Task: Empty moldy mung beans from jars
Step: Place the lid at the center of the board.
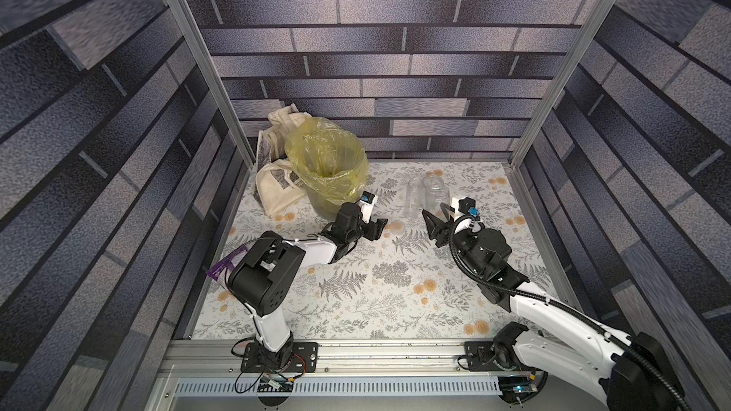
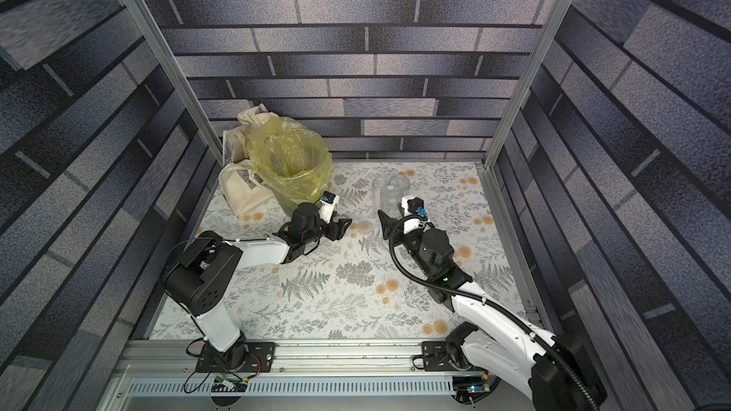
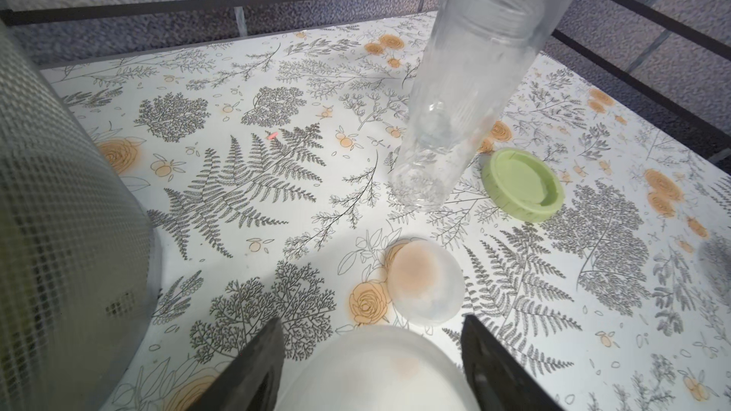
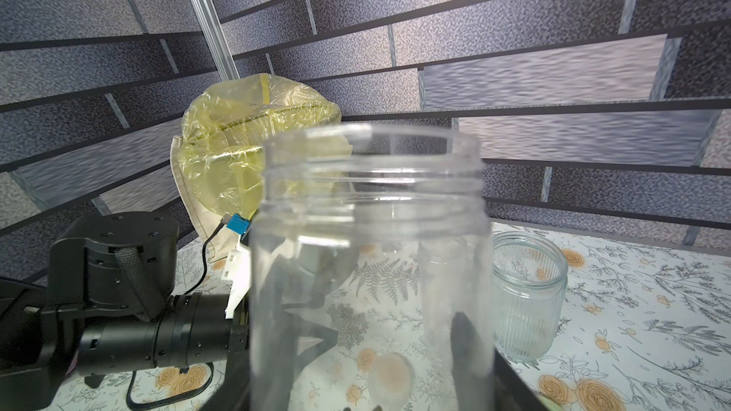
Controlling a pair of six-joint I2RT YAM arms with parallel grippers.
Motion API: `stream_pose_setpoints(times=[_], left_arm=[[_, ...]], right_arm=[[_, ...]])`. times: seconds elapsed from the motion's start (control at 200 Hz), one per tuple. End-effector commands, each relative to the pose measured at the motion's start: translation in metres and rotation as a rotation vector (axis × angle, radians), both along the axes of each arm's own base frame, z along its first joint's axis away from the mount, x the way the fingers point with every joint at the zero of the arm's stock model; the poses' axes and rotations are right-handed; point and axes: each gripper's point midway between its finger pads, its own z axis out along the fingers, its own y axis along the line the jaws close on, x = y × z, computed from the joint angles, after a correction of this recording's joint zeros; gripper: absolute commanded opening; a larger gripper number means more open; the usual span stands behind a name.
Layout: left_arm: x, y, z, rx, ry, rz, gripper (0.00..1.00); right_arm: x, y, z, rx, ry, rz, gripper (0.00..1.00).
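My right gripper (image 1: 434, 209) is shut on the wide clear jar (image 4: 372, 255), which stands upright and open-topped; its fingers (image 4: 466, 342) show through the wall. Behind it stand the tall narrow jar (image 1: 413, 196) and the short ribbed jar (image 4: 528, 294), both open. All three look empty, and the mung beans are out of view. My left gripper (image 1: 380, 227) is low over the table, shut on a frosted-white lid (image 3: 372, 369). A smaller frosted lid (image 3: 425, 282) and a pale green lid (image 3: 522, 183) lie on the table just beyond it.
The grey mesh bin with its yellow bag (image 1: 326, 164) stands at the back left, close beside my left wrist. Cream cloth bags (image 1: 273, 187) are heaped behind it. A purple-edged clear bag (image 1: 219, 268) lies by the left arm's elbow. Walls enclose three sides.
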Motion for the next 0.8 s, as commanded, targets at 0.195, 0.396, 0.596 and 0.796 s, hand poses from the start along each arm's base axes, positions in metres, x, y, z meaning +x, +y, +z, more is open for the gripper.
stream_pose_setpoints(times=[0.195,0.396,0.596,0.796], left_arm=[[0.015,0.012,-0.011,0.028,-0.016,0.081,0.79],[0.016,0.014,-0.009,0.022,-0.013,0.099,0.87],[-0.014,-0.013,0.028,-0.035,-0.042,-0.011,0.96],[-0.06,-0.041,0.064,-0.05,-0.107,-0.116,1.0]], right_arm=[[0.001,0.0,-0.004,0.021,0.018,-0.008,0.45],[0.0,0.001,-0.005,0.035,0.025,-0.004,0.45],[-0.003,0.005,0.002,0.07,0.026,0.031,0.46],[-0.009,0.011,0.019,0.143,0.018,0.078,0.48]])
